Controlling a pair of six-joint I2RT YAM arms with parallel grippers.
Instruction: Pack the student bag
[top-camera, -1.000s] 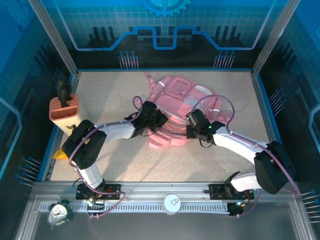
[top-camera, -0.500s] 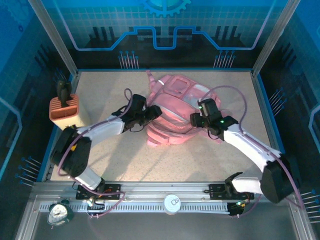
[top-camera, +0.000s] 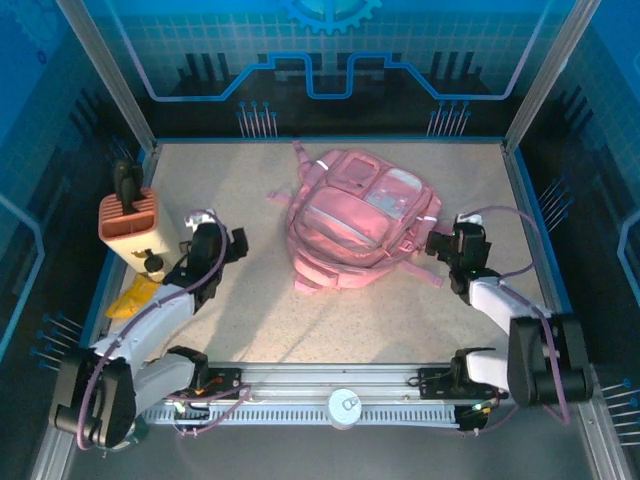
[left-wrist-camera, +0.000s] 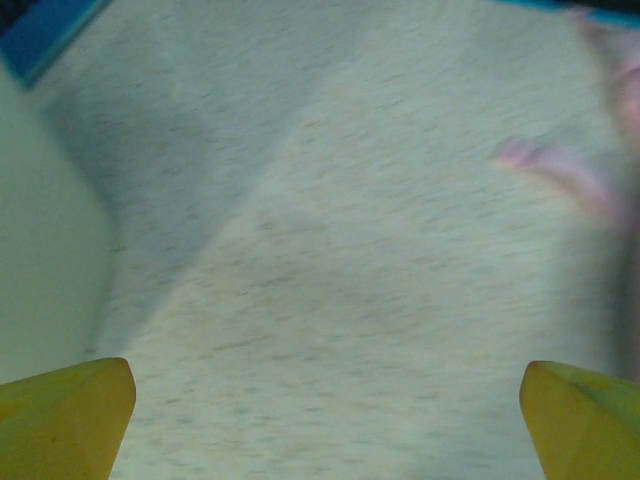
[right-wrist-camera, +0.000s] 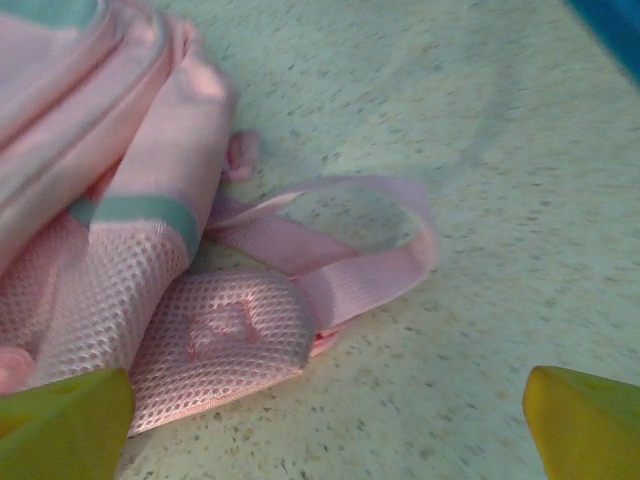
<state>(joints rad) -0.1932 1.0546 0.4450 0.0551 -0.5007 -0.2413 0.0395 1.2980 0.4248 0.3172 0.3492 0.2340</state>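
The student bag (top-camera: 360, 220) lies flat at upper centre of the top view, its pockets looking zipped; I cannot tell what is inside. Both hands gape wide and hold nothing. The left hand (top-camera: 236, 243) sits at centre left, well apart from the bag, and the right hand (top-camera: 433, 258) at centre right, near a loose strap (right-wrist-camera: 340, 250). Packing looks either finished or not begun. Blue printed walls (top-camera: 320, 60) enclose the speckled surface (top-camera: 250, 320). At the left edge stand 1 orange ribbed box (top-camera: 127, 225) and 1 yellow object (top-camera: 133, 298).
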